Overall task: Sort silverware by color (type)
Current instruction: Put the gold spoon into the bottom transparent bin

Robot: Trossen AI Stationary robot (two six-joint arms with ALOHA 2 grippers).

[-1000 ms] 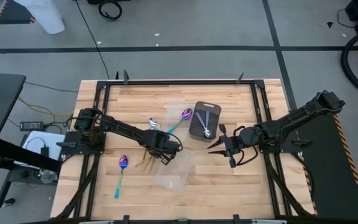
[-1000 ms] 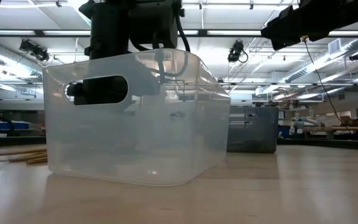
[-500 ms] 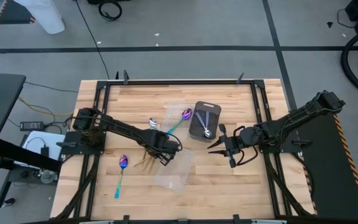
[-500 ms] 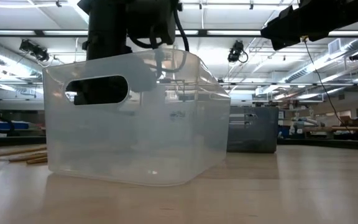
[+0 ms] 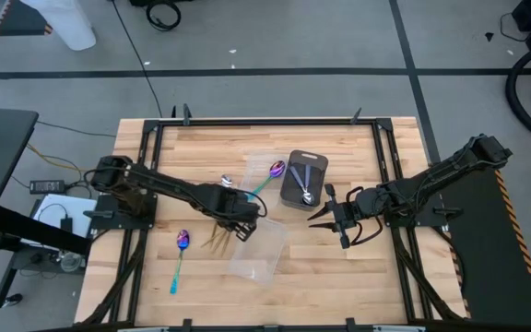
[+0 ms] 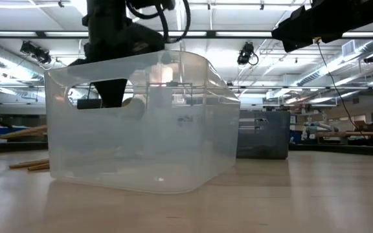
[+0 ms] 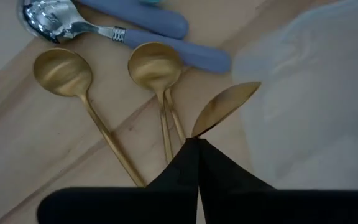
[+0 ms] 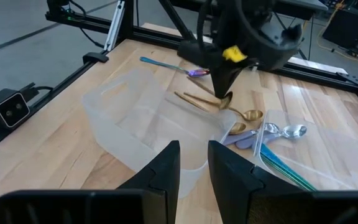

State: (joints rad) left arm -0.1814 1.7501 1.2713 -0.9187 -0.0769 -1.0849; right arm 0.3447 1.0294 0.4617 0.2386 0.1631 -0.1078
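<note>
My left gripper (image 5: pixel 240 219) hangs over the table's middle, shut on a gold spoon (image 7: pixel 225 106). Under it three more gold spoons (image 7: pixel 63 71) (image 7: pixel 154 62) and two silver spoons with bluish handles (image 7: pixel 48 18) lie flat on the wood, beside a clear tray (image 5: pixel 258 251). A purple spoon with a teal handle (image 5: pixel 181 254) lies near the left. Another purple spoon (image 5: pixel 275 171) lies farther back. My right gripper (image 5: pixel 332 218) waits open at the right, near a dark tray (image 5: pixel 290 157) that holds spoons. My left gripper pinches the gold spoon's neck (image 7: pixel 199 130), just behind the bowl, between its two shut fingertips. The fingers come from above, pointing down. The bowl sticks out past the fingertips. In the low view the handle (image 6: pixel 24 133) slants above the table.
The clear tray (image 6: pixel 141 123) stands close to the left gripper on its right side. More clear plastic (image 5: pixel 258 161) lies beside the dark tray. Black rails (image 5: pixel 265 121) frame the table. Bare wood lies along the near edge.
My left gripper has risen with the gold spoon. The spoon's handle, which lay on the table beside the others, now slants above it. The other spoons and my right gripper have stayed where they were.
</note>
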